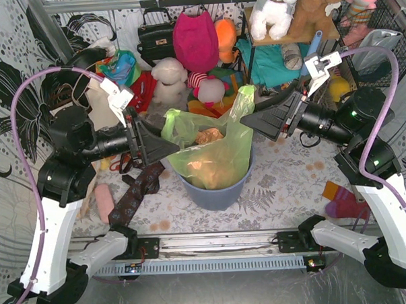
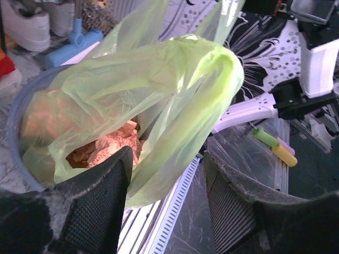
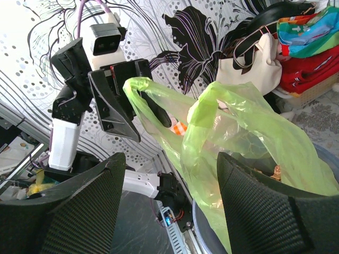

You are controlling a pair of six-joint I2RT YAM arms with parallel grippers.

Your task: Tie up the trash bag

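left gripper (image 2: 167, 159) and right gripper (image 3: 170, 159) are both partly open, each at one raised ear of the trash bag (image 1: 217, 158), which sits untied in the bin (image 1: 215, 195) on the desk (image 1: 285, 182); gripping and knotting seem left.

A tabletop (image 1: 285, 182) covered in pale fern-printed cloth is evenly lit. To its left a white wall sheet (image 1: 4, 80) printed with black flowers is hung. Behind its far right corner a wooden shelf (image 1: 299, 37) is set; along its near edge a metal rail (image 1: 214, 242) is fixed.
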